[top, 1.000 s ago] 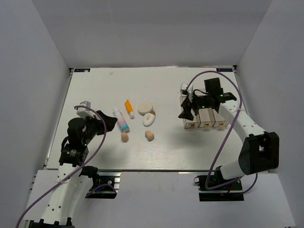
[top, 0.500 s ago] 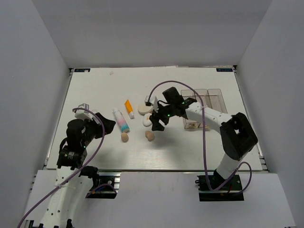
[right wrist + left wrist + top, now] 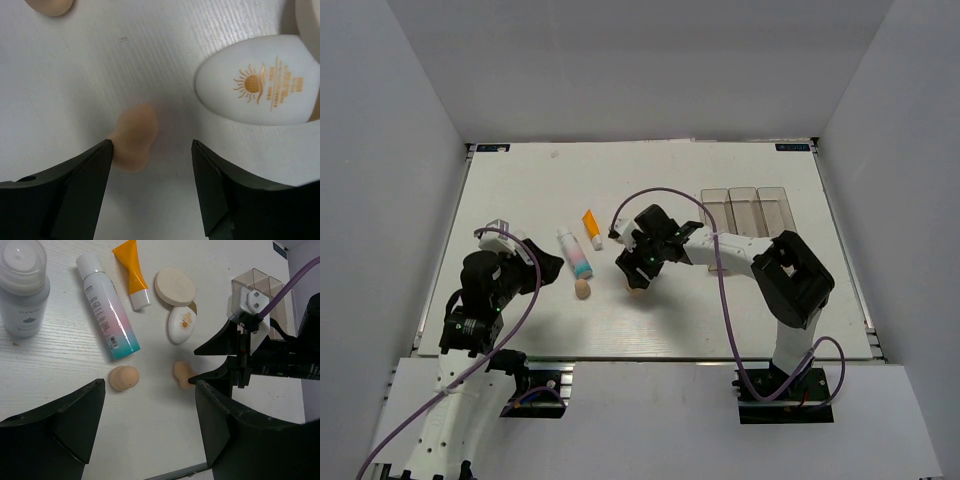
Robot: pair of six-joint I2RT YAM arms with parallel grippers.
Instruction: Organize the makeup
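Note:
The makeup lies in the middle of the table: the orange tube (image 3: 591,228) (image 3: 131,271), the white-pink-blue tube (image 3: 574,252) (image 3: 106,311), the cream compact (image 3: 174,286), the white oval piece (image 3: 180,324) (image 3: 260,87) and two beige sponges (image 3: 123,378) (image 3: 182,375). My right gripper (image 3: 635,272) (image 3: 152,150) is open, low over the right sponge (image 3: 134,136), which lies between the jaws against the left finger. In the top view my right arm hides the compact and the oval. My left gripper (image 3: 545,265) (image 3: 150,405) is open and empty, left of the tubes.
The clear three-compartment box (image 3: 747,203) (image 3: 260,285) stands at the back right. A grey-white bottle (image 3: 22,290) stands left of the tubes. The left sponge (image 3: 583,289) lies just below the white-pink-blue tube. Grey walls surround the table.
My right arm has swung left from the clear box to the makeup and come down over the right sponge. My left arm has barely moved.

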